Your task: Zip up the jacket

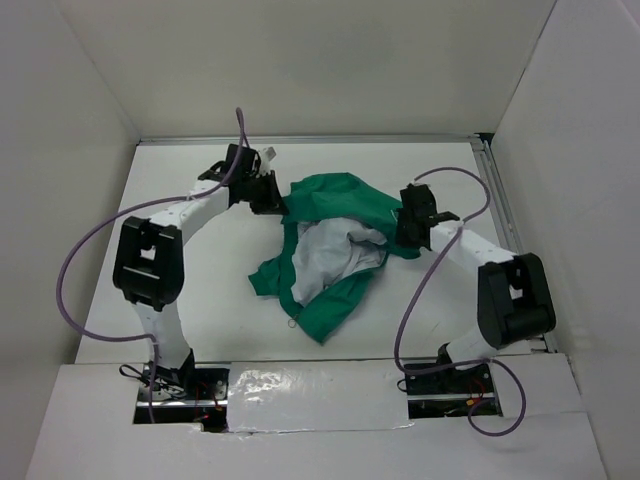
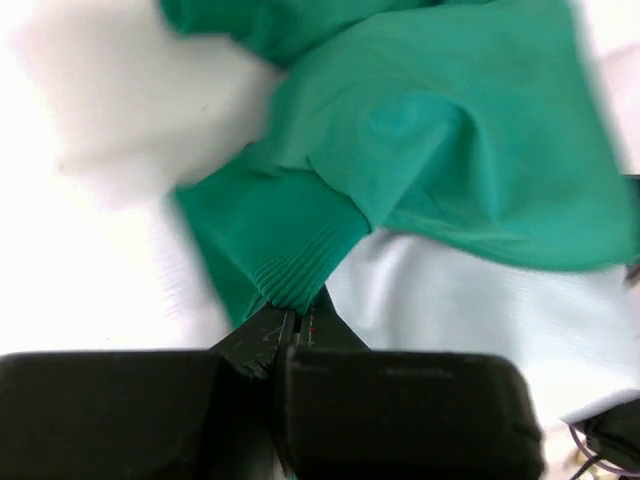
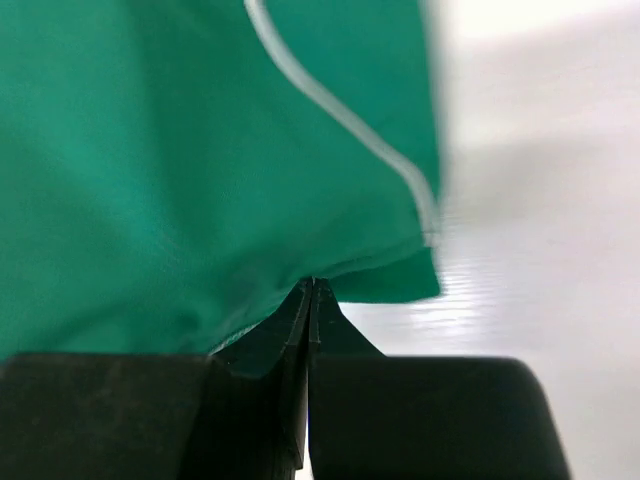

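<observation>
Jacket [image 1: 335, 235]: crumpled, its front hidden by folds; zipper too small to tell from above. Left wrist view: blurred, cloth cut off at top and right edges. Right wrist view: cloth cut off at top and left edges; white piping [image 3: 345, 120] blurred. Small loop [image 1: 290, 322] beside jacket's near hem: unidentifiable.

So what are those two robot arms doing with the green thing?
They are handling a little green jacket on the table. The left gripper is pinched shut on a ribbed edge, and the right gripper is pinched shut on an edge near the white piping. The jacket lies crumpled between them, open with its white lining showing, so it is not zipped yet.
</observation>
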Controlling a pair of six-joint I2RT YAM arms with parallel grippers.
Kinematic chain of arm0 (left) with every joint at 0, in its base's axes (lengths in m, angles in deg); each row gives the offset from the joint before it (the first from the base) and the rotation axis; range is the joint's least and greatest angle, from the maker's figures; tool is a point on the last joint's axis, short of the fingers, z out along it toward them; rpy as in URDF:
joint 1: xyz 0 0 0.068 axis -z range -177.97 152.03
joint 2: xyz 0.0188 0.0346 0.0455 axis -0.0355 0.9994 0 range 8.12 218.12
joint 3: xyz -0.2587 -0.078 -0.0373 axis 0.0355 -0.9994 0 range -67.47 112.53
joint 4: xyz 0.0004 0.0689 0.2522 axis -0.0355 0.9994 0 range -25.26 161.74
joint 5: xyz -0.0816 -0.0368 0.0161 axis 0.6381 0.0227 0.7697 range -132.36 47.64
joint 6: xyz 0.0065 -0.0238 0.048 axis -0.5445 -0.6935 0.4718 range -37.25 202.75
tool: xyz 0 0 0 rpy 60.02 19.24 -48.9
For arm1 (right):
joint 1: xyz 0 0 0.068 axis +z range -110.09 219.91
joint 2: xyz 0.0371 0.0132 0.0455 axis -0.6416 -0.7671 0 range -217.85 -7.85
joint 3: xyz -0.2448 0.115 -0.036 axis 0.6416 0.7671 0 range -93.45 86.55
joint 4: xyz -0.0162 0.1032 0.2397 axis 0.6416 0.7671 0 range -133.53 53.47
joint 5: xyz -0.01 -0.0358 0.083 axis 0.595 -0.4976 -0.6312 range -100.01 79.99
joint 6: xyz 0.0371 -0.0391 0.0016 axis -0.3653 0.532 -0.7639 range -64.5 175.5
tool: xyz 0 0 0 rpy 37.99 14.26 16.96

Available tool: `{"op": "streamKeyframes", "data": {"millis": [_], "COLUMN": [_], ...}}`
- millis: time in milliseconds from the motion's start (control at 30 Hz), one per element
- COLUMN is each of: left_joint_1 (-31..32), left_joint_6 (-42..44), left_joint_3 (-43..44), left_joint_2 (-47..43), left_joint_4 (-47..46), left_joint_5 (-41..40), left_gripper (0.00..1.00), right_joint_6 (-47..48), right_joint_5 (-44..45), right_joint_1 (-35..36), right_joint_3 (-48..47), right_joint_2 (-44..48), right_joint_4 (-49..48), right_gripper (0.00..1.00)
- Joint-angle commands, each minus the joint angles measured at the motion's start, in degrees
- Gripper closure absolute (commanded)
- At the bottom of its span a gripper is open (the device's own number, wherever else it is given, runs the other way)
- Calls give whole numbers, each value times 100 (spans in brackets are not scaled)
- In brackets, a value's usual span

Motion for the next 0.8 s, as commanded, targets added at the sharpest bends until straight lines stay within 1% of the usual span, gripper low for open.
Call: {"op": "streamKeyframes", "data": {"millis": [0, 67, 100, 167, 200, 233, 267, 300, 333, 367, 433, 567, 600, 667, 700, 733, 767], "left_joint_1": [-13, 5, 5, 5, 5, 14, 5, 5, -12, -21, -74, -153, -153, -179, -179, -223, -249], "left_joint_6": [300, 282, 291, 230, 230, 230, 239, 256, 247, 221, 221, 431, 441, 476, 511, 537, 598], "left_joint_3": [96, 52, -44, -115, -203, -247, -291, -361, -362, -388, -414, -608, -608, -616, -616, -608, -590], "left_joint_2": [-808, -1063, -1334, -1712, -1810, -1890, -1969, -2039, -2057, -2066, -2075, -2093, -2067, -2031, -2022, -2005, -1953], "left_joint_4": [-482, -465, -456, -447, -395, -377, -377, -290, -228, -158, -16, -157, -174, -209, -244, -297, -324], "left_joint_5": [24, -116, -212, -327, -484, -538, -608, -739, -836, -924, -1057, -978, -960, -1030, -1039, -1013, -969], "left_gripper": [100, 100, 100, 100, 100, 100, 100, 100, 100, 100, 100, 100, 100, 100, 100, 100, 100], "right_joint_6": [21, -102, -76, 151, 144, 161, 57, -14, -49, -354, -401, 133, 509, 653, 967, 1005, 1022], "right_joint_5": [463, 842, 1009, 923, 836, 617, 415, 265, -76, -88, -332, -852, -957, -1221, -1413, -1485, -1425], "right_joint_1": [-27, -26, -26, -18, -26, -26, -96, -123, -141, -158, -237, -404, -474, -588, -632, -650, -659], "right_joint_3": [45, 168, 256, 388, 423, 415, 354, 258, 265, 344, 449, 389, 293, -155, -339, -480, -638], "right_joint_2": [1142, 1670, 2108, 2514, 2568, 2569, 2465, 2385, 2306, 2184, 1973, 1507, 1332, 708, 480, 103, -49], "right_joint_4": [-513, -584, -575, -496, -444, -182, 64, 223, 338, 322, 165, -337, -346, -172, -14, 127, 154], "right_gripper": [100, 100, 100, 100, 100, 100, 56, 2, 0, 0, 0, 0, 0, 0, 0, 0, 0]}}
